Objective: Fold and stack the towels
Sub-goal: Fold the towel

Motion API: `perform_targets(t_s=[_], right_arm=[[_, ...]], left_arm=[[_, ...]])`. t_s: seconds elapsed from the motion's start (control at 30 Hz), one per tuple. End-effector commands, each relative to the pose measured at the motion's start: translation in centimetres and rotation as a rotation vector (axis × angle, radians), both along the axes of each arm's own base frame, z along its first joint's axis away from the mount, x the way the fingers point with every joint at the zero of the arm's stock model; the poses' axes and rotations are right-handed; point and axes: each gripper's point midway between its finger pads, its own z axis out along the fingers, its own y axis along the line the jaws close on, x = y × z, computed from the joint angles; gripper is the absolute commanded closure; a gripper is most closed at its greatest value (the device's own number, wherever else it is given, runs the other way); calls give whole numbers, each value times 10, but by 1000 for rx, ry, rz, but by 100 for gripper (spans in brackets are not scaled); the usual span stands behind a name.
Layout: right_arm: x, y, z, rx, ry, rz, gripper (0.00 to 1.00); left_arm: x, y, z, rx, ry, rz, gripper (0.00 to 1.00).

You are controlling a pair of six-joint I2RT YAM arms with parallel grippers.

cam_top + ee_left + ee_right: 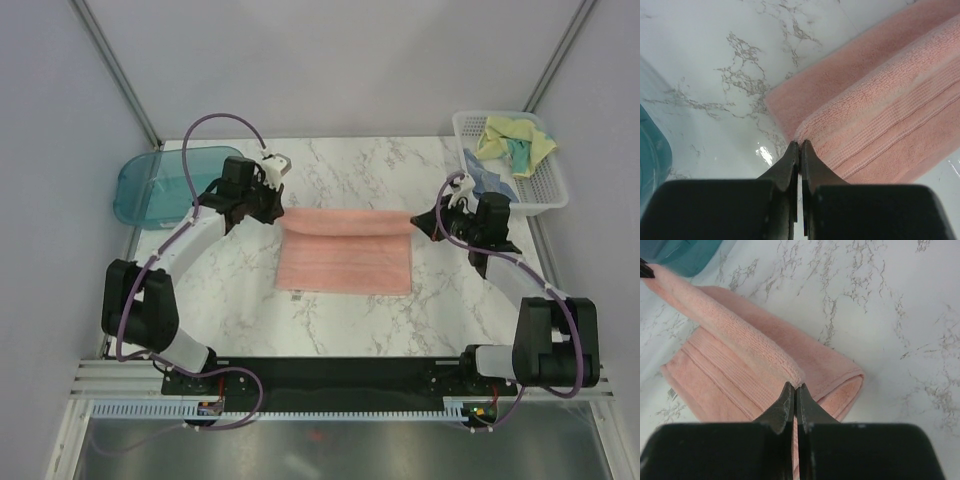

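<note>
The salmon-pink towel (880,115) runs off the left wrist view at 3 o'clock; the teal tray (652,150) is cropped at 9 o'clock. Overhead, the light blue towel (492,180) lies partly covered by the pale yellow towel (515,140) in the basket (540,200).

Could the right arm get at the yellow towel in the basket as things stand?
Probably not yet: the right gripper is shut on a corner of the pink towel. Once released, the yellow towel lies uncovered in the basket nearby.

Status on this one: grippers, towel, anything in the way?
Jaws shut: left gripper, right gripper, each on a salmon-pink towel corner. Upper layer lifted, fold unfinished. Three other towels in white basket; nothing blocking.
</note>
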Motion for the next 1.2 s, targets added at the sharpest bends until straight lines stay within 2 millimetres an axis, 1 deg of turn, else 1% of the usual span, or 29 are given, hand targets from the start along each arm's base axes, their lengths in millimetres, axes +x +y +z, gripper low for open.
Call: perform_targets(t_s=[0.0, 0.03, 0.07, 0.13, 0.2, 0.23, 0.3, 0.37, 0.4, 0.5, 0.63, 0.73, 0.87, 1.0, 1.03, 1.17], right_arm=[[-2, -4, 33, 17, -107, -46, 100], [-8, -3, 28, 19, -98, -47, 100], [-11, -3, 33, 24, -112, -54, 100], [-17, -3, 29, 28, -102, -68, 100], [-23, -7, 20, 18, -74, -94, 100], [-24, -8, 17, 27, -51, -109, 100], [-27, -8, 12, 52, -20, -130, 100], [-31, -6, 11, 95, -4, -145, 100], [-33, -5, 10, 103, -6, -144, 100], [-40, -6, 2, 105, 41, -166, 100], [-52, -6, -5, 129, 78, -188, 100], [-61, -12, -12, 114, 86, -230, 100], [-71, -9, -16, 163, 100, -243, 100], [-74, -13, -23, 183, 140, -292, 100], [-78, -10, -26, 198, 156, -287, 100], [-84, -11, -25, 224, 153, -312, 100]], left_arm=[[2, 15, -3, 26, -10, 108, 98], [-3, 12, -6, 26, -1, 106, 98], [-5, 10, -6, 21, 1, 110, 98], [-11, 9, -11, 37, 5, 118, 98], [-14, 10, -11, 47, 2, 136, 98], [-18, 12, -16, 53, 13, 139, 98], [-24, 14, -20, 58, 20, 157, 98], [-26, 14, -19, 68, 10, 165, 98], [-26, 15, -15, 71, -4, 174, 98], [-31, 14, -14, 57, -3, 176, 98], [-39, 12, -22, 52, 22, 182, 98], [-45, 11, -26, 53, 32, 187, 98], [-50, 14, -24, 43, 31, 217, 98], [-54, 17, -22, 39, 27, 235, 98], [-55, 18, -24, 43, 37, 235, 98], [-60, 15, -31, 47, 65, 233, 98]])
